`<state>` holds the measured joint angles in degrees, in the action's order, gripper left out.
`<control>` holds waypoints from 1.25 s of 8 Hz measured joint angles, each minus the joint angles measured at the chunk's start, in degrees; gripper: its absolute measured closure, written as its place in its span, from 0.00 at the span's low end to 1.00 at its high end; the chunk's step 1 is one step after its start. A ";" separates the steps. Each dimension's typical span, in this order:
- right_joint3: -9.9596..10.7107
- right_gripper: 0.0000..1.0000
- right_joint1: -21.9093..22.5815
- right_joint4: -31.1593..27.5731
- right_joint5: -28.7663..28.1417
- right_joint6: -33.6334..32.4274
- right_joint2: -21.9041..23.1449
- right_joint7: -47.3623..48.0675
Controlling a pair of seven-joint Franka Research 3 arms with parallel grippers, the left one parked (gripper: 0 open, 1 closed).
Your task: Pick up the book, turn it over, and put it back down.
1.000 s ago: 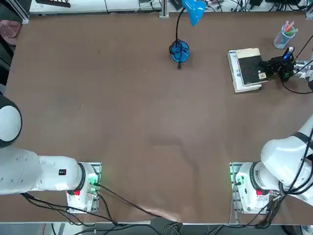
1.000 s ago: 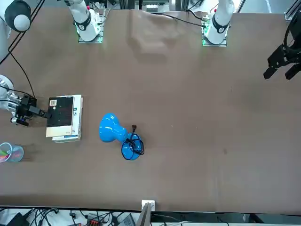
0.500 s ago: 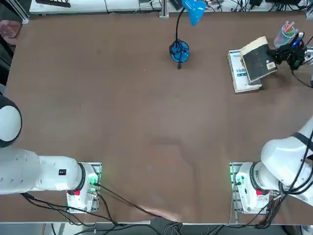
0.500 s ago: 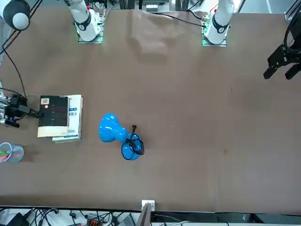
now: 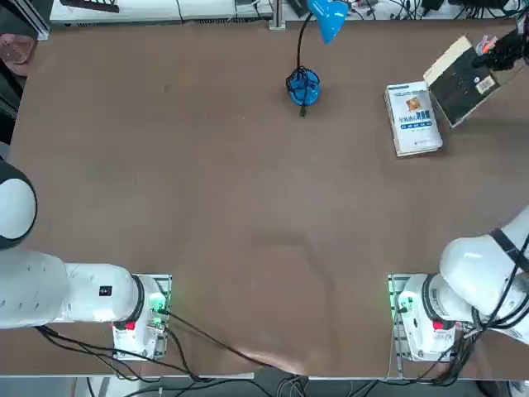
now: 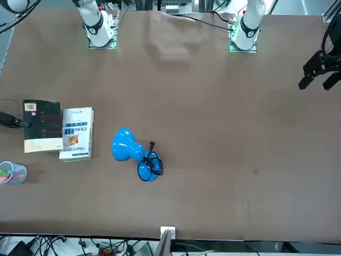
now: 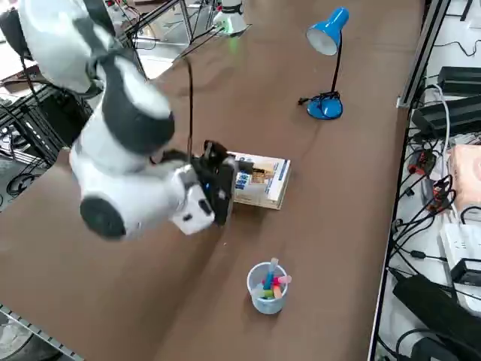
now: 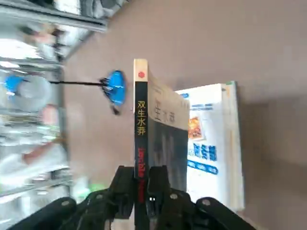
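Note:
My right gripper is shut on the book, pinching its black spine, and holds it in the air. The book is tilted on edge, its dark cover with a white sticker showing in the top view. It hangs just to the right of a second, white-and-blue book that lies flat on the table. In the front view the book sits at the far left, and the gripper grips its outer edge. From the right side, the gripper and wrist cover most of the book.
The flat white-and-blue book lies next to a blue desk lamp at the far side of the table. A clear cup of coloured pens stands near the right table edge, close to the gripper.
The book rose off the white-and-blue book beneath it, moved right and away from the robot, and tilted up on edge. The lower book's cover is now uncovered.

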<state>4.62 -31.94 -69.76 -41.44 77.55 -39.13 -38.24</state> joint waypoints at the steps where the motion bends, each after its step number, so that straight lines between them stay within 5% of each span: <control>1: -0.12 0.89 3.43 0.01 6.73 2.91 3.85 1.61; 6: -0.57 0.89 23.68 -3.41 45.26 14.49 14.99 10.32; 10: -0.77 0.89 36.71 -23.75 68.67 28.01 24.28 25.50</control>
<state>3.85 4.76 -93.51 27.24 105.56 -14.85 -12.74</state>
